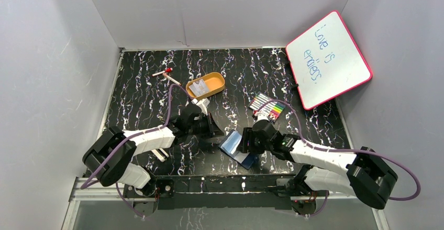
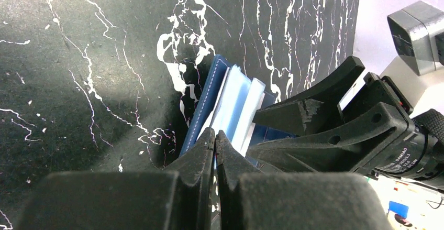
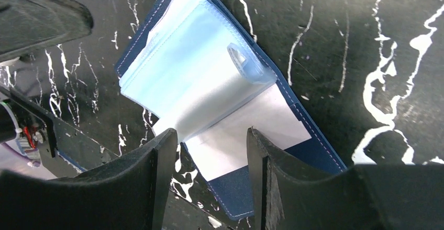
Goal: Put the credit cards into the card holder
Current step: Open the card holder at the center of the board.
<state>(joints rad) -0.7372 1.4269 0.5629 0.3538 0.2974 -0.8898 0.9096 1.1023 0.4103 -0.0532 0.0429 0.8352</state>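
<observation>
The card holder (image 3: 314, 151) lies open on the black marbled table, navy with light blue sleeves (image 3: 199, 62); it also shows in the top view (image 1: 246, 160) and the left wrist view (image 2: 201, 109). A white credit card (image 3: 246, 135) sticks out from under the sleeves. More pale cards (image 1: 199, 88) lie in the orange tray (image 1: 214, 78). My right gripper (image 3: 209, 146) is open, its fingers astride the card's free end. My left gripper (image 2: 214, 134) is shut, its tips at the holder's other edge; I see nothing between them.
A striped pack of coloured markers (image 1: 268, 107) lies behind the right gripper. A pink-framed whiteboard (image 1: 327, 59) leans at the back right. A red-capped marker (image 1: 163, 73) lies at the back left. A white object (image 1: 160, 154) lies beside the left arm.
</observation>
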